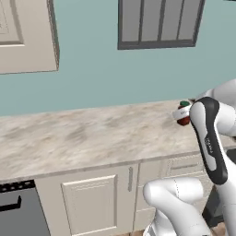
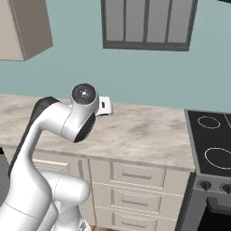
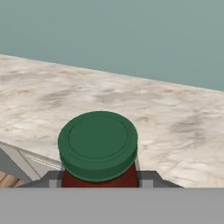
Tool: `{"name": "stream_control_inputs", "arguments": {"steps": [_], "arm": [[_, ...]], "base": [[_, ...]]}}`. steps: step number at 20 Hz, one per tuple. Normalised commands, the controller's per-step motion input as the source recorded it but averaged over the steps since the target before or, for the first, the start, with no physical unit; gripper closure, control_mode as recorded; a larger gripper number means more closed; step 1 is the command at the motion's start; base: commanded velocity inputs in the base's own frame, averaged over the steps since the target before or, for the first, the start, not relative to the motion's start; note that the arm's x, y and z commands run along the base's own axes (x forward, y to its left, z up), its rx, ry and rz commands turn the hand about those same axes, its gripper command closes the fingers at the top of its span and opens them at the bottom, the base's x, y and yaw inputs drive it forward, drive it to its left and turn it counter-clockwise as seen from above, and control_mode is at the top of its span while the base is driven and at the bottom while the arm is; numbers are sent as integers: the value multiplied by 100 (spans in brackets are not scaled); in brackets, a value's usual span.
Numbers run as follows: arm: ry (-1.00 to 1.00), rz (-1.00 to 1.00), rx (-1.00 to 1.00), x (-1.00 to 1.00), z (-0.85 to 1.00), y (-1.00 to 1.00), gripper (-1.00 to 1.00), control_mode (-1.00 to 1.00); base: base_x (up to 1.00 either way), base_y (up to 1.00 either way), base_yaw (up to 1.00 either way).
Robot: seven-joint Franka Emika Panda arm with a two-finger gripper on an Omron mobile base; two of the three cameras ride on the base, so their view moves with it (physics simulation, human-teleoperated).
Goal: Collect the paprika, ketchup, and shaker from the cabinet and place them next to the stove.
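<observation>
the big marble counter [image 1: 83,133] runs along the blue wall. under it are cream drawers and doors. a grey-framed window [image 2: 146,25] hangs on the wall above it. the cabinet [image 1: 27,37] is up high, over the left part of the counter, and from here i cannot see inside it. the stove [image 2: 212,144] sits at the right end of the counter, black with white rings.

the white arm [image 2: 49,131] bends over the front edge of the counter, about in the middle of it. at its end the gripper [image 3: 99,178] is closed on the paprika [image 3: 98,146], a small dark red jar with a green cap. the two dark fingers [image 3: 53,179] press on the jar from both sides, just under the cap. in the left base view the jar [image 1: 182,114] peeks out beside the arm, above the counter, near the back wall. it looks like it is held up and not yet set down, but i cannot be sure.

so the step now is carrying the paprika to the stove. i think the arm should go right, to the counter edge just beside the stove, lower the jar flat, then let go. the ketchup and shaker would come after.
</observation>
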Motion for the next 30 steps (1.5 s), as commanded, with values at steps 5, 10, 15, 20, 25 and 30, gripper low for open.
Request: {"name": "stream_control_inputs", "arguments": {"steps": [5,10,15,20,25,30], "arm": [[0,0,0,0,0,0,100,100],[0,0,0,0,0,0,100,100],[0,0,0,0,0,0,100,100],[0,0,0,0,0,0,100,100],[-1,9,4,52,-30,-4,100,-100],[-1,24,4,93,-71,-13,100,-100]], "base": [[30,-92,0],[41,-78,0],[54,-59,0],[65,-36,4],[32,-4,4],[0,0,0]]}}
